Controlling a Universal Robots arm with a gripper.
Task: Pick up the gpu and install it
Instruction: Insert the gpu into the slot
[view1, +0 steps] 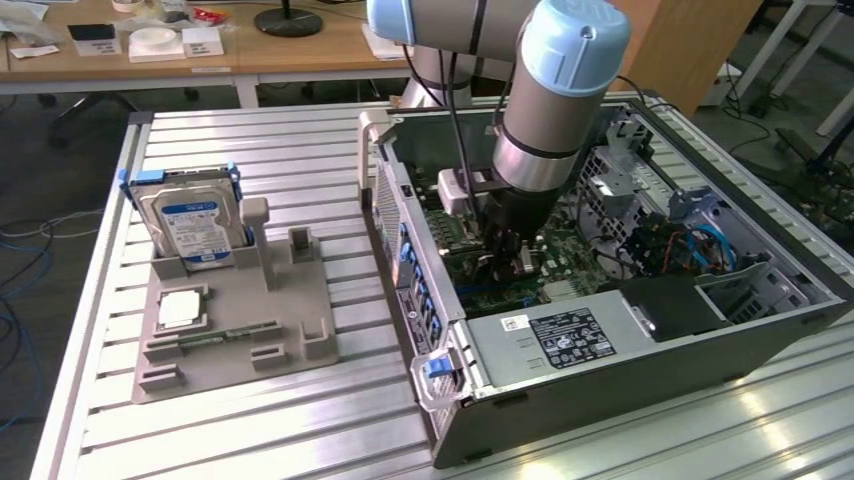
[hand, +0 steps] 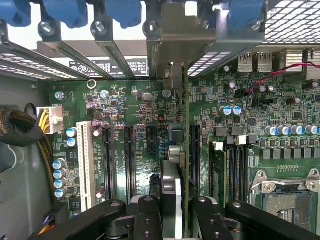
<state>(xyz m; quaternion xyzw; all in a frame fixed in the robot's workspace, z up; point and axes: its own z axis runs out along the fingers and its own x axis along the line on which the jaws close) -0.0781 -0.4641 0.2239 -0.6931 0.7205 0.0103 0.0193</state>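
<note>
We see the gripper (hand: 176, 212) letting go of the gpu (hand: 183, 150), set edge-on. It stands in its slot on the green motherboard (hand: 135, 105) inside the computer case (view1: 641, 370).

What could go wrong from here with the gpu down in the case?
1. The gpu, edge-on between the gripper fingers, sits in a slot; slightly off, it may not be fully seated.
2. Its bracket end is close to the rear metal bay and might catch there.
3. The arm is deep inside the case; cables lie nearby.
</note>
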